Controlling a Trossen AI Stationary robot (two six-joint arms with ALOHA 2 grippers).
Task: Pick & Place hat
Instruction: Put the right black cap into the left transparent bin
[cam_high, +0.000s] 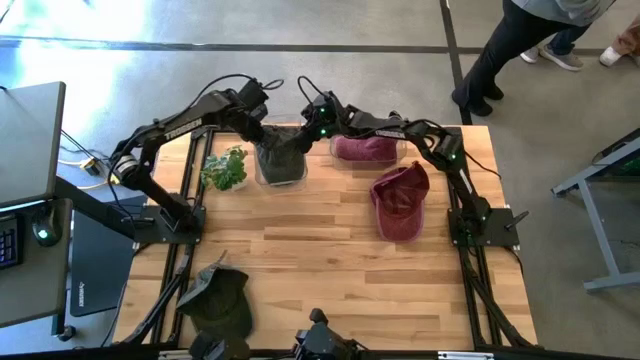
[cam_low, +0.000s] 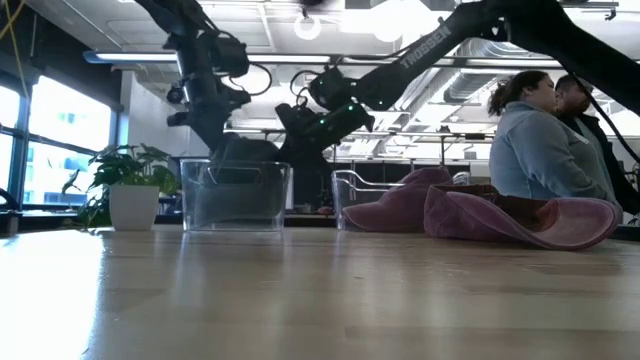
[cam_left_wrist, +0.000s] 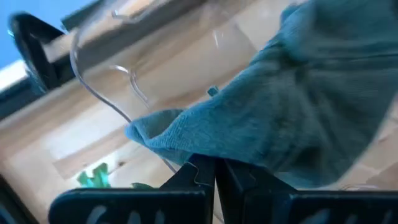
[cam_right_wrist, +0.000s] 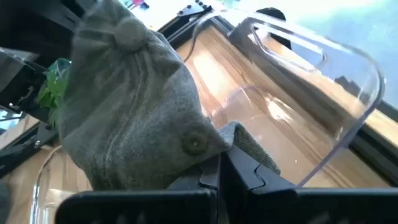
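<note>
Both jaws pinch grey hat (cam_right_wrist: 137, 106) over bin (cam_high: 281, 172).

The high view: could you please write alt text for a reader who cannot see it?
Both grippers, left and right, hold a dark grey hat over a clear bin. A maroon hat lies on the wooden table, and a plant stands beside the bin.

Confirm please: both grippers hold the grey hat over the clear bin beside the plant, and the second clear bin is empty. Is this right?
Not quite. The second clear bin is not empty: the high view shows a maroon hat in it. The rest holds: the left gripper and the right gripper are both shut on the grey hat, over the clear bin beside the plant.
</note>
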